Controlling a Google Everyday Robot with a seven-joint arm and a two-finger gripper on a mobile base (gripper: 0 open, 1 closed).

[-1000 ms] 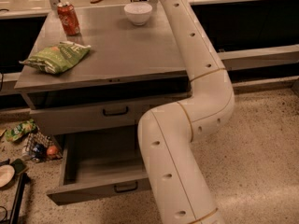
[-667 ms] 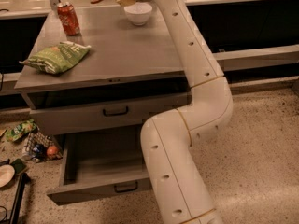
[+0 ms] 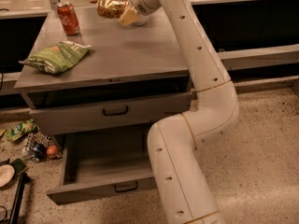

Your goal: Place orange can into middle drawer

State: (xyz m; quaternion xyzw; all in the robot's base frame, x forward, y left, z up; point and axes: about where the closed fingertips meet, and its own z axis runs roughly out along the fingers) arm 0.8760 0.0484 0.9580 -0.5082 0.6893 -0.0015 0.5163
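Observation:
The orange can [image 3: 111, 7], shiny golden-orange, lies sideways in my gripper [image 3: 122, 12], which is shut on its right end. A tan finger pad [image 3: 127, 16] shows in front of the can. The can hangs a little above the back of the grey cabinet top [image 3: 117, 55], right of centre. The middle drawer [image 3: 84, 118], with a small black handle [image 3: 115, 110], sits just under the top with a dark gap above its front. My white arm [image 3: 205, 78] curves down the cabinet's right side.
A red cola can [image 3: 68, 17] stands at the back left of the top. A green chip bag [image 3: 56, 56] lies at the left. The lowest drawer [image 3: 103, 169] is pulled far open. Litter [image 3: 28, 139] lies on the floor at left.
My gripper has carried the orange can down from the far back edge, toward the front. The white bowl is now mostly hidden behind the gripper.

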